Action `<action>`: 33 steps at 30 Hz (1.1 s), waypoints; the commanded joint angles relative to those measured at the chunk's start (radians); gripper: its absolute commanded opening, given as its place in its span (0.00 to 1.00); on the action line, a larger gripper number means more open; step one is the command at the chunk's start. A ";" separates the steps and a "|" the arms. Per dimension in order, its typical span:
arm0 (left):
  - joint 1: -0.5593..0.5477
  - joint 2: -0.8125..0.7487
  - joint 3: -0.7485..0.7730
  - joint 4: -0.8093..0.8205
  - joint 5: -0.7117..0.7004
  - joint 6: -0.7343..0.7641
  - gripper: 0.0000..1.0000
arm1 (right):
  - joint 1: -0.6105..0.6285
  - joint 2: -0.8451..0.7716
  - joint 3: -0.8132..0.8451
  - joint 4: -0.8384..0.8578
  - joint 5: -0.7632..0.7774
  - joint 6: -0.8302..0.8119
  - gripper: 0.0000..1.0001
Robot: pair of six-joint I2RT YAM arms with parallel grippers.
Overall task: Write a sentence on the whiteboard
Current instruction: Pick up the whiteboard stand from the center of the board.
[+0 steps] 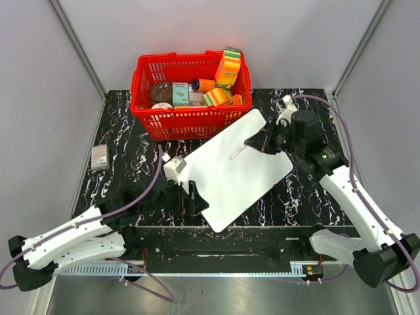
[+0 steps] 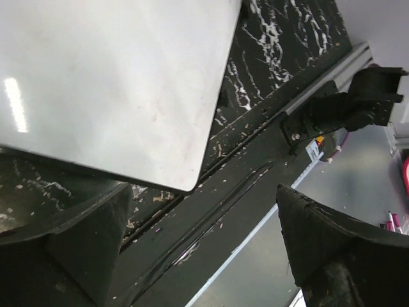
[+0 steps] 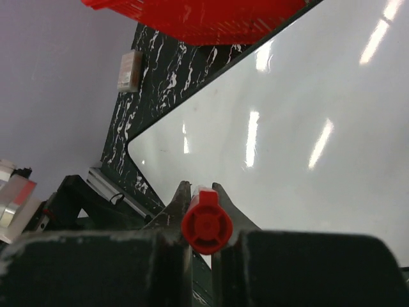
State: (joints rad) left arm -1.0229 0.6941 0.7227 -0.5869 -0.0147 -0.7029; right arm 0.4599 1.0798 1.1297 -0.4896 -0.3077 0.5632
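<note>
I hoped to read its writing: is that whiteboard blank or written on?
Blank: the whiteboard shows no marker strokes in any of the three views, only glare from the lights and faint smudges.

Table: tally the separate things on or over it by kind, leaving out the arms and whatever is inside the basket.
whiteboard: 1
red basket: 1
red-capped marker: 1
small flat pack: 1
Total: 4

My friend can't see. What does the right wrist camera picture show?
A red marker sits clamped between two dark jaws, pointing toward a shiny whiteboard with no writing visible. A red basket edges the top.
</note>
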 commanded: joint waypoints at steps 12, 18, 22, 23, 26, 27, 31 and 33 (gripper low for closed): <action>-0.427 0.405 0.081 0.458 -0.208 0.042 0.98 | -0.124 -0.277 -0.149 -0.017 -0.027 -0.085 0.00; -0.483 0.539 0.035 0.643 -0.298 -0.003 0.86 | -0.185 -0.276 -0.166 -0.023 -0.007 -0.134 0.00; -0.485 0.565 0.003 0.711 -0.389 -0.017 0.69 | -0.248 -0.209 -0.154 -0.014 0.038 -0.143 0.00; -0.485 0.580 0.004 0.719 -0.412 -0.009 0.65 | -0.262 -0.196 -0.153 0.002 0.039 -0.131 0.00; -0.485 0.657 0.018 0.791 -0.389 0.062 0.62 | -0.268 -0.179 -0.189 0.081 0.035 -0.106 0.00; -0.485 0.677 0.027 0.811 -0.381 0.077 0.54 | -0.268 -0.182 -0.223 0.101 0.036 -0.103 0.00; -0.482 0.795 0.063 0.904 -0.353 0.137 0.26 | -0.268 -0.182 -0.258 0.129 0.091 -0.111 0.00; -0.480 0.834 0.078 0.933 -0.356 0.149 0.19 | -0.268 -0.182 -0.263 0.132 0.119 -0.112 0.00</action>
State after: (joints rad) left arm -1.5051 1.4654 0.7383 0.1932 -0.3542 -0.6178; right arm 0.1944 0.9138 0.8700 -0.4419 -0.2649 0.4564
